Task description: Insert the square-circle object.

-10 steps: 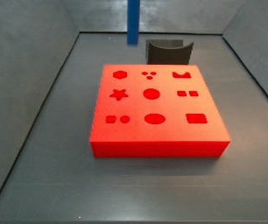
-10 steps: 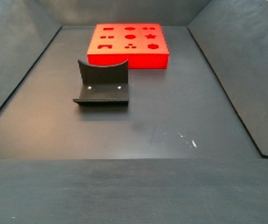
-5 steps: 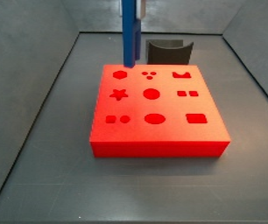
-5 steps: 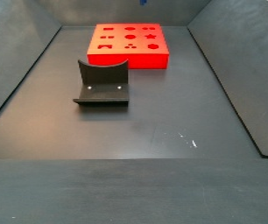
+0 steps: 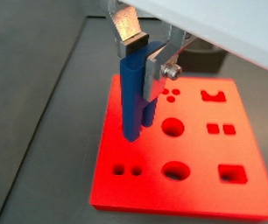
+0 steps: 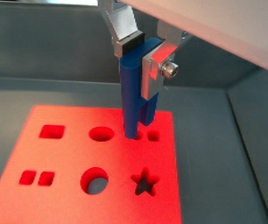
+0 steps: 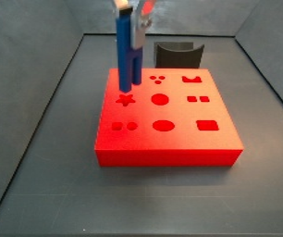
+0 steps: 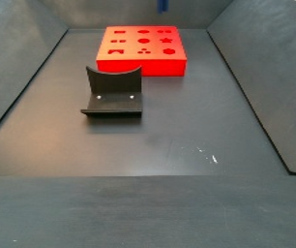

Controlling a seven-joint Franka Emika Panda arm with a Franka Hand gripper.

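My gripper [image 7: 131, 11] is shut on the square-circle object [image 7: 126, 56], a slim dark-blue peg of two joined bars that hangs upright. Both wrist views show the silver fingers [image 5: 126, 26] clamping the peg's upper end [image 6: 139, 87]. The gripper [image 5: 143, 59] [image 6: 143, 57] holds the peg above the red block [image 7: 169, 139]. The peg's lower end hangs over the block's left side, close above the star hole [image 7: 126, 99] and the small square-circle hole [image 7: 123, 125]. That hole also shows in a wrist view [image 5: 127, 169]. In a side view [image 8: 163, 5] only a small bit of the gripper shows at the top edge.
The red block [image 8: 141, 48] has several shaped holes in its top. The dark fixture [image 8: 112, 92] stands on the dark floor beyond the block's far side [image 7: 178, 53]. Grey walls [image 7: 45, 37] enclose the floor on all sides.
The gripper and the blue peg have come down and forward. The peg's lower end has moved from higher up to lower down over the block's left holes.
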